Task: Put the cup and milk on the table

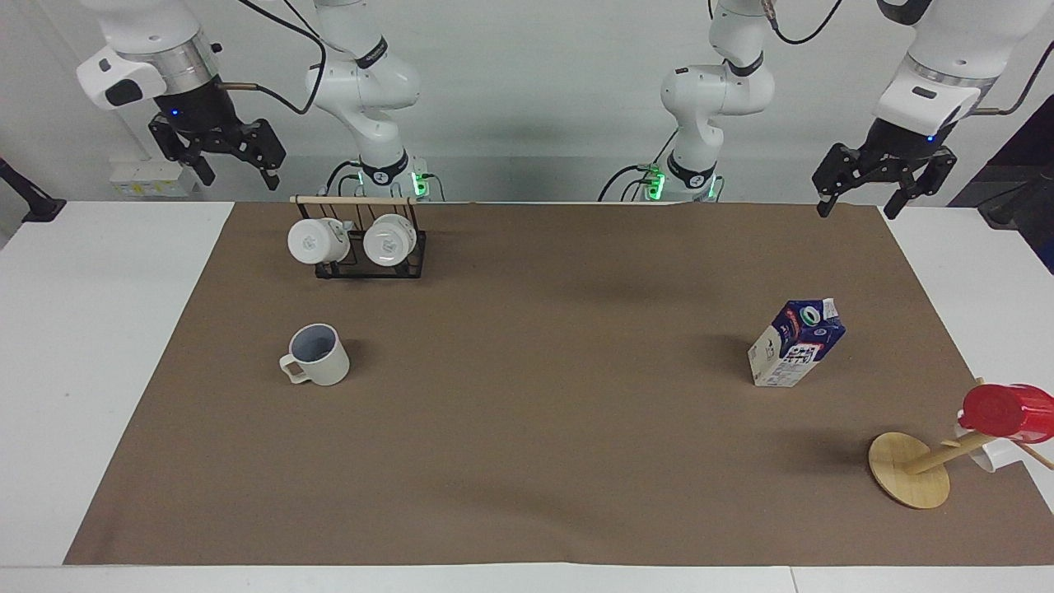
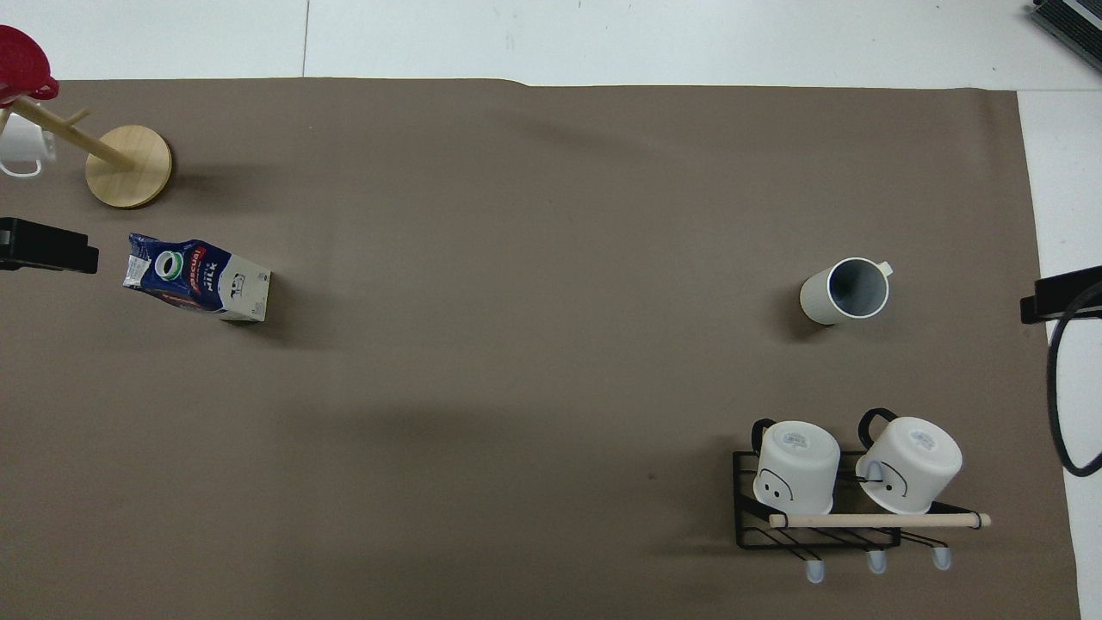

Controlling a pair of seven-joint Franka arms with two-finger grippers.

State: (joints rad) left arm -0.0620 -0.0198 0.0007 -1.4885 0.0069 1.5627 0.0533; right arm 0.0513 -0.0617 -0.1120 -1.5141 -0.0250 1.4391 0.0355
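We see the right gripper [image 1: 235, 169] hanging in the air above the table, at the right arm's end, its fingers apart and holding nothing. Just inside the brown mat's [image 1: 527, 461] near edge stands a black wire rack [image 1: 370, 262] with two white mugs [image 1: 313, 240] hung on it under a wooden bar. The cup [image 1: 317, 354] stands upright on the mat, farther from the robots than the rack, its handle turned toward the right arm's end. Toward the left arm's end, the milk [image 1: 795, 344] stands on the mat, upright. At the mat's corner farthest from the robots, a wooden mug tree [image 1: 910, 469] carries a red cup [image 1: 1009, 412]. The left gripper [image 1: 860, 198] hangs above the mat toward the left arm's end, fingers spread, empty.
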